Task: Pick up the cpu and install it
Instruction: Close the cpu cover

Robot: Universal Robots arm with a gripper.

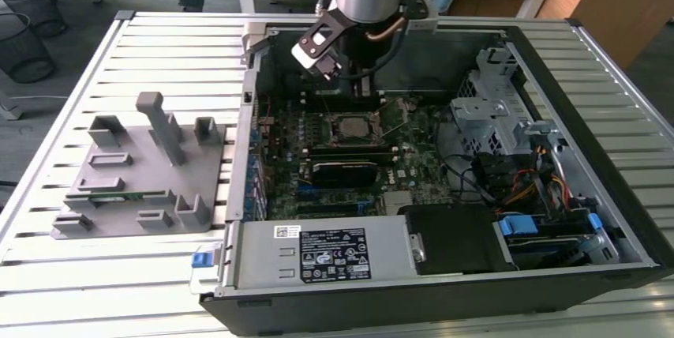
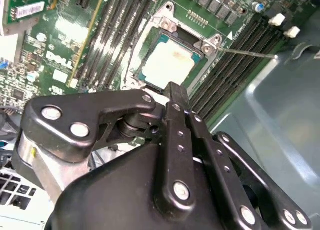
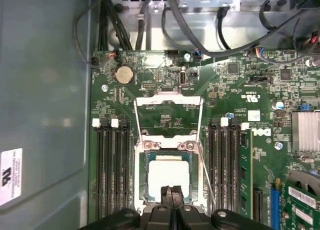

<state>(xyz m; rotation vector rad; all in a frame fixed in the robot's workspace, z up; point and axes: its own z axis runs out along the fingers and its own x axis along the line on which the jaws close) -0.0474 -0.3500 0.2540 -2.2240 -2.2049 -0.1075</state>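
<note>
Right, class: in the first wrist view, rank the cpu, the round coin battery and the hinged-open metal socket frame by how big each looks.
1. socket frame, the widest of the three.
2. cpu, close behind; the gripper hides one edge.
3. coin battery, clearly the smallest.

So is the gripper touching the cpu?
Cannot tell. In both wrist views the gripper overlaps the edge of the cpu, hiding any gap or contact.

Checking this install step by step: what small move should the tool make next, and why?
Probably move the tool a little toward the chip: the chip lies flat in its socket, the tool is shut on nothing at its edge, and the clamp frame is open.
</note>
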